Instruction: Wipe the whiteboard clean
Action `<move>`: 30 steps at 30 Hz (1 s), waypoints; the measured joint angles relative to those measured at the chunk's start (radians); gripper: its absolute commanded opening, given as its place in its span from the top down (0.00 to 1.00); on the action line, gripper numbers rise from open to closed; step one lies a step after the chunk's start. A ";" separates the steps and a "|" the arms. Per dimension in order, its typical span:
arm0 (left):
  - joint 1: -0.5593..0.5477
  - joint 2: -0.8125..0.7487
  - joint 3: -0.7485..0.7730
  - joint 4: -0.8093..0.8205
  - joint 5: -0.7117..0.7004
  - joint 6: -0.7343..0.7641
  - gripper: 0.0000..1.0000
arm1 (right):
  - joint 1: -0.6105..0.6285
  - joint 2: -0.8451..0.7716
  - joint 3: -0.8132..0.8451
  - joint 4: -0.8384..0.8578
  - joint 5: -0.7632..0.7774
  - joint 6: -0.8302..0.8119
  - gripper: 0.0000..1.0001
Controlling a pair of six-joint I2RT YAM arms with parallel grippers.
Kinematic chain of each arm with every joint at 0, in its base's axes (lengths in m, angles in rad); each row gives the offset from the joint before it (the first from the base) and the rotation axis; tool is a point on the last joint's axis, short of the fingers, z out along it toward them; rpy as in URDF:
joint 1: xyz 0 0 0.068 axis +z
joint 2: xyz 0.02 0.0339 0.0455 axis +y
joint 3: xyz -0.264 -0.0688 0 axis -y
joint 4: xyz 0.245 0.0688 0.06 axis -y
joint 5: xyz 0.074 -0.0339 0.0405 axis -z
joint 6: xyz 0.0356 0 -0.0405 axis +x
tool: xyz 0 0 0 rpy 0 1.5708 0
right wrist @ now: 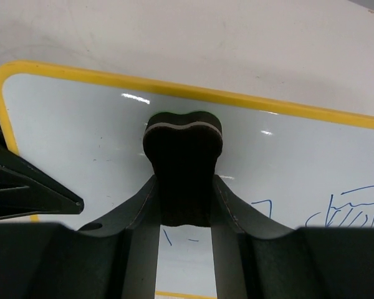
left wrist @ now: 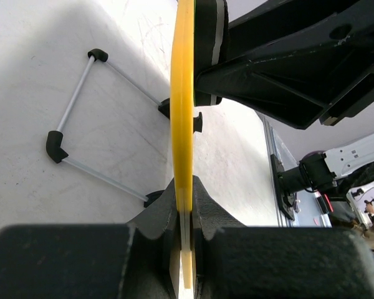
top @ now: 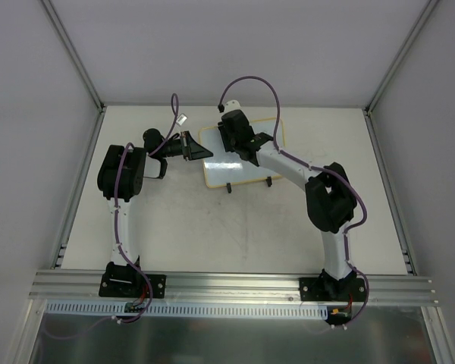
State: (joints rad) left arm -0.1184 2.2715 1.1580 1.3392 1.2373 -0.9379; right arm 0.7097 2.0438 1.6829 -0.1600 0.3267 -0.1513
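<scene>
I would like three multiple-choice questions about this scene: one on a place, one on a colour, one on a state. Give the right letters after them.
1. Where does the left gripper grip the whiteboard?
A) the edge on the left arm's side
B) its black feet
C) nowhere

2. What colour are the marks on the board?
A) red
B) blue
C) green

3. What state is the right gripper in?
A) open and empty
B) shut on the black eraser
C) shut on the board's corner

Answers:
1 A: its fingers clamp the yellow frame at that edge.
2 B: blue scribbles show in the right wrist view.
3 B: the eraser sits clamped between its fingers.
</scene>
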 measured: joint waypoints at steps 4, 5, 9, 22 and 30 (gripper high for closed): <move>0.000 0.000 -0.002 -0.007 -0.006 -0.001 1.00 | 0.002 -0.019 -0.065 0.051 -0.002 0.003 1.00; 0.000 0.000 -0.002 -0.008 -0.006 -0.001 1.00 | 0.003 -0.026 -0.082 0.058 -0.006 0.006 1.00; 0.000 0.000 -0.002 -0.009 -0.006 -0.001 1.00 | 0.011 -0.061 -0.172 0.083 -0.013 0.017 1.00; -0.001 -0.008 -0.009 -0.009 -0.007 0.017 1.00 | 0.052 -0.132 -0.391 0.041 -0.018 0.092 1.00; -0.001 -0.011 -0.011 -0.009 -0.007 0.022 1.00 | 0.053 -0.131 -0.379 0.021 -0.021 0.100 1.00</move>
State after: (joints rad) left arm -0.1192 2.2601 1.1469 1.3304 1.2301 -0.9157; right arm 0.7628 1.9125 1.3041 -0.1387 0.3061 -0.0517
